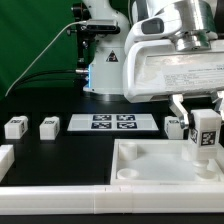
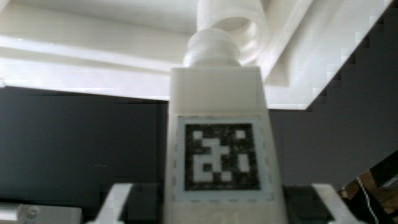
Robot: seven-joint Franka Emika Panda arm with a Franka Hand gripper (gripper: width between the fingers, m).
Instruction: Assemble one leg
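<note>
gripper [image 1: 204, 124]: mine, closed on the leg [image 1: 205, 134]; one finger either side, tag facing the exterior camera.
fingers [image 2: 118, 205]: narrow, pressed to both flanks of the leg [image 2: 219, 140] low in the wrist view.
leg pose: upright, off the table [image 1: 60, 152], over the exterior view's right part of the large white square piece [image 1: 150, 175].
leg tip: round peg end points at a corner recess of that piece [image 2: 294, 60]; contact, cannot tell.
other legs [image 1: 48, 127]: three on the table. Two lie to the exterior view's left of the marker board [image 1: 112, 123], one just to its right.
</note>
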